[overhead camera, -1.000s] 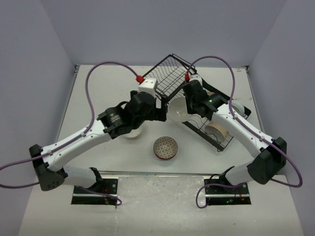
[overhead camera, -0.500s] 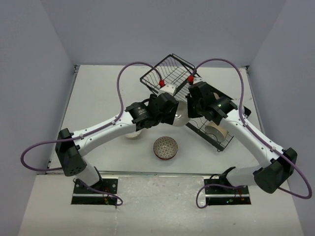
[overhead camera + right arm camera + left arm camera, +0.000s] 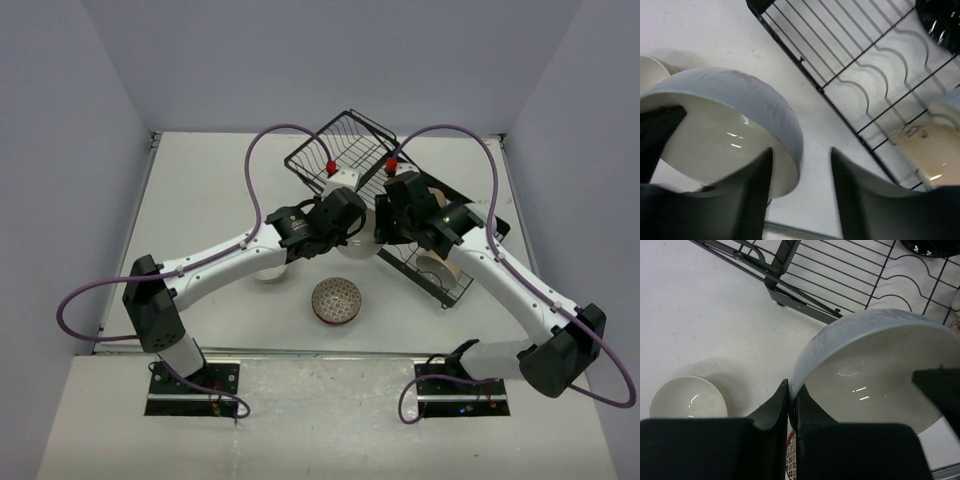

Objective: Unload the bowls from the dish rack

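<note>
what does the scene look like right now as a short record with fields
held bowl: white bowl, between both arms, beside the dish rack
left jaws: shut on the white bowl's rim
right jaws: open, the bowl's opposite rim between them
in rack: tan bowl
on table: patterned bowl, cream bowl

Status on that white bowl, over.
Left gripper shut on white bowl rim. Right gripper open, straddling opposite rim. Bowl out of dish rack; tan bowl in rack. Patterned bowl on table nearby.
</note>
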Robot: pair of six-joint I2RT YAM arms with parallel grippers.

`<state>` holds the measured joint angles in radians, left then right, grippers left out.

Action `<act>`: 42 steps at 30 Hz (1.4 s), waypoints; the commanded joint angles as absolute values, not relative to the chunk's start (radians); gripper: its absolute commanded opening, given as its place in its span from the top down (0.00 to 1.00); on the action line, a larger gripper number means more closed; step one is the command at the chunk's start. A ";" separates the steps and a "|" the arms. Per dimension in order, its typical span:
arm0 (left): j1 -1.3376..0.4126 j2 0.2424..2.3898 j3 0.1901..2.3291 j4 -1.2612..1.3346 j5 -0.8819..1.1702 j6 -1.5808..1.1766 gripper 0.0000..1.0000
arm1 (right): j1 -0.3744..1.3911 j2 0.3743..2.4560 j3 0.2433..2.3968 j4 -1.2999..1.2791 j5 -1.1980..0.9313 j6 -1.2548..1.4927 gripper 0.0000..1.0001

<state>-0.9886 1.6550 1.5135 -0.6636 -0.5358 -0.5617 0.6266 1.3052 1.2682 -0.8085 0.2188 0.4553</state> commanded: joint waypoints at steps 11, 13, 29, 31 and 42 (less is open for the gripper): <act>-0.632 1.335 1.312 -0.696 -0.581 -0.617 1.00 | 0.617 1.079 1.229 -0.769 0.279 0.468 0.01; -0.478 1.266 1.257 -0.710 -0.583 -0.669 1.00 | 0.617 1.037 1.209 -0.770 0.265 0.468 0.01; -0.054 1.037 0.664 -0.673 -0.489 -1.100 1.00 | 0.612 0.868 1.065 -0.773 0.293 0.388 0.01; -0.028 1.025 0.606 -0.631 -0.466 -1.104 1.00 | 0.611 0.833 1.049 -0.772 0.298 0.382 0.01; 0.048 1.094 0.557 -0.589 -0.379 -1.100 0.80 | 0.607 0.773 1.048 -0.778 0.302 0.368 0.01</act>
<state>0.0299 1.0744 0.5659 -0.6399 -0.4076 -1.0775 0.6140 0.7872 1.0466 -0.7891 0.2787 0.3859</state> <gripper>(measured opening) 0.166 0.986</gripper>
